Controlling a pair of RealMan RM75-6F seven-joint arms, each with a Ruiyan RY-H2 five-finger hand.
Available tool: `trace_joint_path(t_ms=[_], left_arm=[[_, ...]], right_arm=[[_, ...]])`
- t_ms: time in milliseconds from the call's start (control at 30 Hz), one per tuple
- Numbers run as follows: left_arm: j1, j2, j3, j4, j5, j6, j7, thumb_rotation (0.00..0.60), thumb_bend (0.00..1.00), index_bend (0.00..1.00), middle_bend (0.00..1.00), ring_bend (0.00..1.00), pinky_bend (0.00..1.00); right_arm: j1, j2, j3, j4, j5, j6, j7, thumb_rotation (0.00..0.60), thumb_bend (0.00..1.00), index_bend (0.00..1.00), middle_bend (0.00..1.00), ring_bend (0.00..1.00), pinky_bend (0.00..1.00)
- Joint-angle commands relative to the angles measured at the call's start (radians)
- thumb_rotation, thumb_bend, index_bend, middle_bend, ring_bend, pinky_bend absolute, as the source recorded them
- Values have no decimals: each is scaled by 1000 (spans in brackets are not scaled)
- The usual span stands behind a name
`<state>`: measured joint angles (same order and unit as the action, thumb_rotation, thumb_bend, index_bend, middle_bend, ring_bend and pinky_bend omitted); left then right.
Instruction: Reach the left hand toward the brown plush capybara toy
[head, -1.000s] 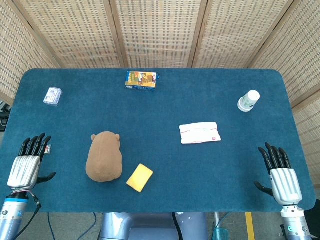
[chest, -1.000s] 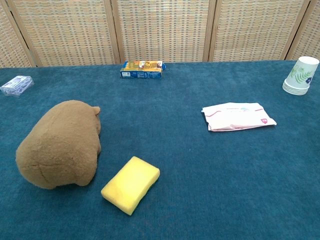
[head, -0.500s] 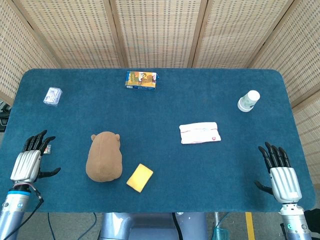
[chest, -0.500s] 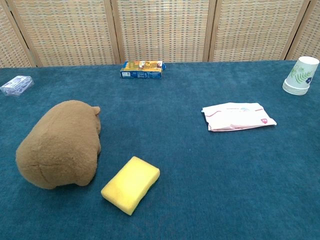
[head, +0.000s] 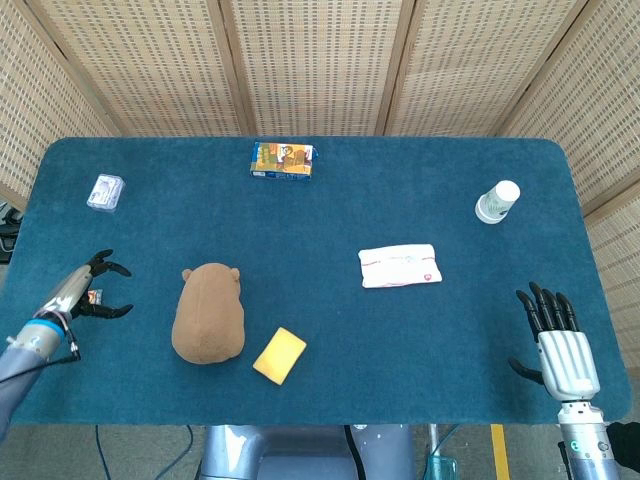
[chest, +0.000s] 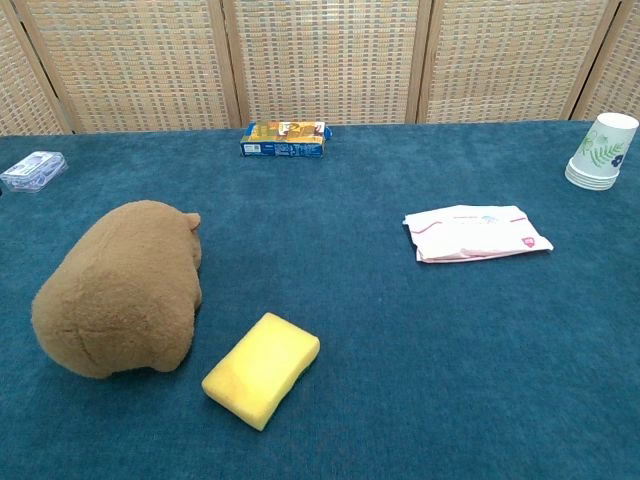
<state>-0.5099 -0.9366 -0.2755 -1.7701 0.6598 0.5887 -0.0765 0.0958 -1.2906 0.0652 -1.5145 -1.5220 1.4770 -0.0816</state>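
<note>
The brown plush capybara (head: 208, 313) lies on the blue table (head: 320, 220) at the front left, its head pointing away from me; the chest view shows the capybara (chest: 120, 288) large at the left. My left hand (head: 85, 289) hovers at the table's left edge, well left of the toy, turned on its side with fingers and thumb spread and nothing in them. My right hand (head: 560, 345) hovers flat at the front right corner, fingers apart, empty. Neither hand shows in the chest view.
A yellow sponge (head: 279, 355) lies just right of the capybara. A white packet (head: 400, 265) sits mid-right, a paper cup (head: 497, 201) at the far right, a colourful box (head: 281, 160) at the back, and a small clear packet (head: 105, 190) at the back left.
My left hand has rotated from palm-down to edge-on and shifted forward and slightly right, toward the capybara. The right hand has barely moved.
</note>
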Motion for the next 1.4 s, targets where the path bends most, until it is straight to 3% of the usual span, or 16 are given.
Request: trace_joint_path(t_ms=[33, 267, 533, 667, 833, 1000, 1400], left_arm=[[-168, 29, 32, 144, -163, -153, -9, 600, 276, 335, 0, 0, 0], [-308, -21, 132, 240, -282, -215, 12, 600, 358, 366, 0, 0, 0], [-463, -117, 282, 342, -429, -253, 31, 600, 359, 409, 0, 0, 0], [-505, -158, 326, 378, -471, -256, 28, 600, 363, 418, 0, 0, 0], [-550, -205, 363, 416, -514, -257, 20, 600, 368, 436, 0, 0, 0], [-581, -237, 390, 430, -539, -253, 10, 600, 438, 450, 0, 0, 0], [-608, -269, 412, 426, -545, -236, -14, 600, 424, 454, 0, 0, 0]], right_arm=[[2, -6, 0, 7, 3, -4, -4, 600, 74, 0, 0, 0, 0], [4, -14, 0, 16, 7, -7, -4, 600, 74, 0, 0, 0, 0], [3, -12, 10, 23, 17, 1, 15, 600, 74, 0, 0, 0, 0], [3, -10, 12, 24, 22, 1, 25, 600, 74, 0, 0, 0, 0], [4, -8, 14, 24, 22, 1, 29, 600, 73, 0, 0, 0, 0], [2, -4, 18, 22, 24, 8, 38, 600, 73, 0, 0, 0, 0], [1, 1, 20, 16, 25, 13, 49, 600, 73, 0, 0, 0, 0]])
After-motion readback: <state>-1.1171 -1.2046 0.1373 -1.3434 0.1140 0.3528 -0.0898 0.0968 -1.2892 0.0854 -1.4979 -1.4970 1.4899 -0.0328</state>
